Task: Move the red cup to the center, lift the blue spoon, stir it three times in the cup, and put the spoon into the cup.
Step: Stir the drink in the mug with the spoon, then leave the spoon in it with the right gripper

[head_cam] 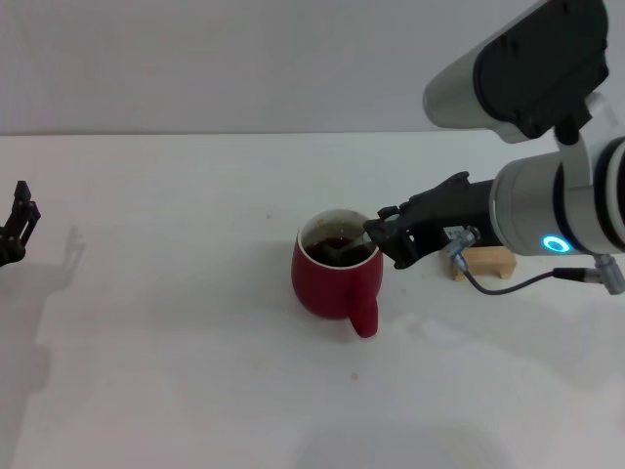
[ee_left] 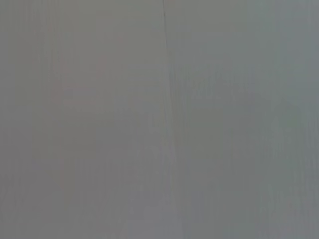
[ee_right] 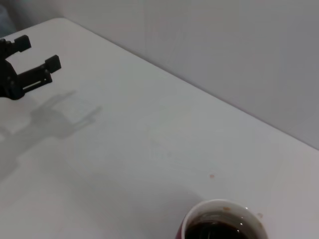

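One red cup [head_cam: 335, 277] sits near the middle of your white worktop [head_cam: 176, 342], upright, its loop handle turned toward the near edge and slightly right. Dark liquid fills it below the white inner rim — you can see that rim and liquid again in the right wrist view [ee_right: 223, 222].

Your right end effector [head_cam: 381, 237] reaches in from the right and sits just at the cup's right rim, fingers clamped on the blue spoon [head_cam: 350, 243]. Only the grey metal part of the spoon shows, slanting down over the rim into the liquid; the handle is hidden inside the fingers.

Behind that arm, on the right, a tan wooden block [head_cam: 485, 264] lies on the worktop, partly covered by the wrist and its cable.

Your left end effector [head_cam: 17, 233] hangs at the far left edge, well apart from the cup — its fingers stand apart, holding nothing. It also appears in the right wrist view [ee_right: 24, 69]. Your left wrist view shows only a plain grey surface.
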Controlling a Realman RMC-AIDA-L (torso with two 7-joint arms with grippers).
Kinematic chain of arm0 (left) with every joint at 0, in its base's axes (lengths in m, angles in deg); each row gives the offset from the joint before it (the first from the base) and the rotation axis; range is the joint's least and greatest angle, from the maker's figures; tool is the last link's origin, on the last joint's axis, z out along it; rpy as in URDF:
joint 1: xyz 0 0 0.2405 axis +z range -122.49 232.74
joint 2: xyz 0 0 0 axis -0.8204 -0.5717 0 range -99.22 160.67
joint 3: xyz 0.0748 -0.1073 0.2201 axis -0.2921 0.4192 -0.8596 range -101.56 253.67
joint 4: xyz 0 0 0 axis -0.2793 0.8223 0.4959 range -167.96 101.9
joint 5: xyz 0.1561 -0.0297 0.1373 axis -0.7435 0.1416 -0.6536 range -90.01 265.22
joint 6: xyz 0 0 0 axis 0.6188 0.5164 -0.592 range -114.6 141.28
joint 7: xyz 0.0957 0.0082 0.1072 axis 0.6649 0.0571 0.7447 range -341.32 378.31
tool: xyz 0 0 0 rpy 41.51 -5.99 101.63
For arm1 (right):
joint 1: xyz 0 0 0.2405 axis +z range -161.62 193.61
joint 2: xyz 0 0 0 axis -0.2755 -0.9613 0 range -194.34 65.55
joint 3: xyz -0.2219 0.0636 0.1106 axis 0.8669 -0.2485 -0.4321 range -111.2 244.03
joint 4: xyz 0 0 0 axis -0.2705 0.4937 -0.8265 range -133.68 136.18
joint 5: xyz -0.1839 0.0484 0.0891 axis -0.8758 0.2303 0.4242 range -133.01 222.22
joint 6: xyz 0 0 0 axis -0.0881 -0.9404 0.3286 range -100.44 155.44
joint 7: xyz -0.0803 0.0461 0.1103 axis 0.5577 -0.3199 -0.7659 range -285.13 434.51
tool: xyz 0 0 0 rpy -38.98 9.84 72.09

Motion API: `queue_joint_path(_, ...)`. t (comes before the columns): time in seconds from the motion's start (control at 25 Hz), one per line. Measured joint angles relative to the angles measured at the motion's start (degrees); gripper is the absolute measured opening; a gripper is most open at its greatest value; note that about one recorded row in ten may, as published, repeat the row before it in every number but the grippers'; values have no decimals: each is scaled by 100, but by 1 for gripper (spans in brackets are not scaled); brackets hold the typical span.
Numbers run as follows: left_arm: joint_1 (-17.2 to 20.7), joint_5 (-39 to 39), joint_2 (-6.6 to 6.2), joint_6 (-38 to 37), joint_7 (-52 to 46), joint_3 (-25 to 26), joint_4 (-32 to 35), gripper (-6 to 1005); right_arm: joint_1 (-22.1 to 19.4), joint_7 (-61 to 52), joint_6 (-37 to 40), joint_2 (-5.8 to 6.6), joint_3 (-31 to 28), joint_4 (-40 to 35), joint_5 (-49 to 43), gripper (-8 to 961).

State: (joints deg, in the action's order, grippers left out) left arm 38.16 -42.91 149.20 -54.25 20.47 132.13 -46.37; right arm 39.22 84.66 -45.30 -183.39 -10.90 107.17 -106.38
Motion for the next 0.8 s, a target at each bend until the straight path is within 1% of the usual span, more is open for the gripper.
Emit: queue_joint_path(0.8, 0, 0, -8, -19, -11, 0, 6, 840, 729, 28, 631, -10, 174, -1257, 42, 166)
